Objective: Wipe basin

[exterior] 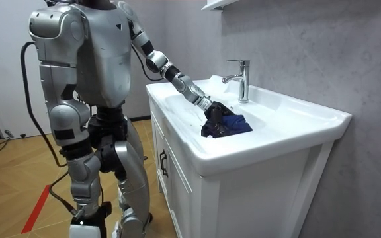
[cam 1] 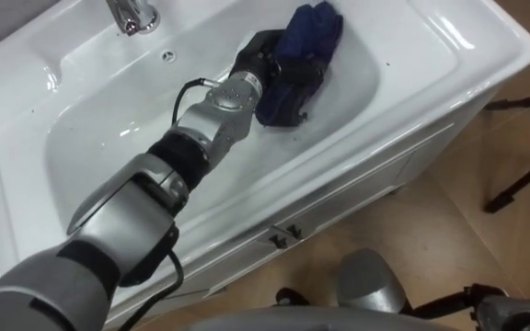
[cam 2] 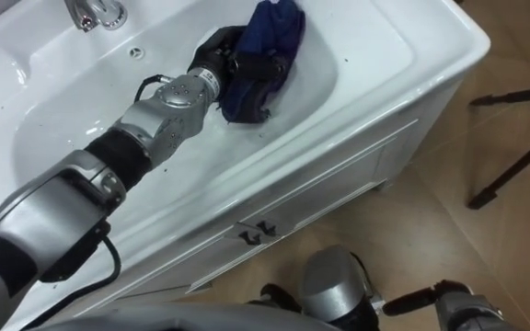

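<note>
A white basin (cam 1: 90, 129) lies below me, set in a vanity top. In its far right part is a bunched dark blue cloth (cam 1: 313, 35), part of it draped up the basin's wall. My left hand (cam 1: 263, 57) reaches in from the lower left and its dark fingers are curled into the near side of the cloth. The room view has the same hand (exterior: 213, 110) gripping the cloth (exterior: 235, 124) inside the basin (exterior: 276, 135), while I stand at the cabinet's side leaning my arm over the rim.
A chrome tap (cam 1: 132, 14) stands at the basin's back edge, with an overflow hole (cam 1: 167, 55) below it. The white cabinet front (cam 1: 357, 198) carries small dark door handles (cam 1: 285, 235). Black stand legs (cam 1: 523, 175) rest on the wooden floor to the right.
</note>
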